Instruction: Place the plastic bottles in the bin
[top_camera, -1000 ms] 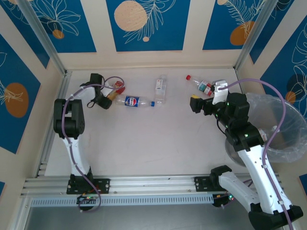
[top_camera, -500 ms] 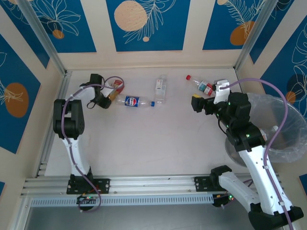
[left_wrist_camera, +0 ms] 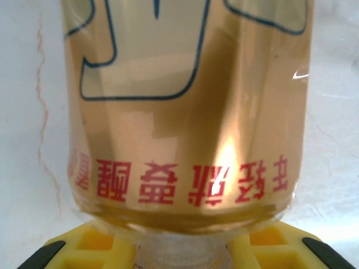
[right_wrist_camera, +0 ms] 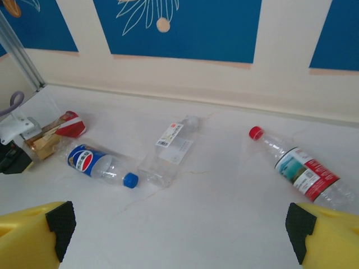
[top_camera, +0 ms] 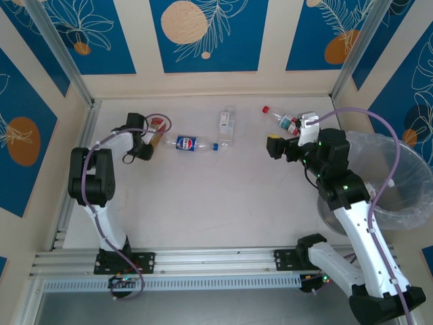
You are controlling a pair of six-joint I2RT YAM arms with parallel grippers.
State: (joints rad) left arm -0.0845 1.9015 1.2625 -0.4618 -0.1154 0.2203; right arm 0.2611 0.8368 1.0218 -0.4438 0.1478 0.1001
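A brown-orange bottle (left_wrist_camera: pixel 185 101) with red lettering crowds the left wrist view, its neck pinched between the yellow fingers (left_wrist_camera: pixel 84 249) of my left gripper (top_camera: pixel 141 147), which is shut on it. Lying on the table are a blue-labelled, blue-capped bottle (top_camera: pixel 191 143), a clear bottle (top_camera: pixel 226 126) and a red-capped bottle (top_camera: pixel 282 119). From the right wrist these are the blue-labelled bottle (right_wrist_camera: pixel 92 162), the clear bottle (right_wrist_camera: pixel 171 150) and the red-capped bottle (right_wrist_camera: pixel 303 171). My right gripper (top_camera: pixel 289 137) hangs open above the table with nothing in it, just short of the red-capped bottle. The bin (top_camera: pixel 399 177) stands at the right.
The back wall and a metal corner post (top_camera: pixel 64 54) close in the table. A purple cable (top_camera: pixel 365 115) loops over the right arm toward the bin. Bare table stretches in front of the bottles.
The left gripper has shifted a little toward the near edge, with the brown-orange bottle following. The right gripper has hardly moved.
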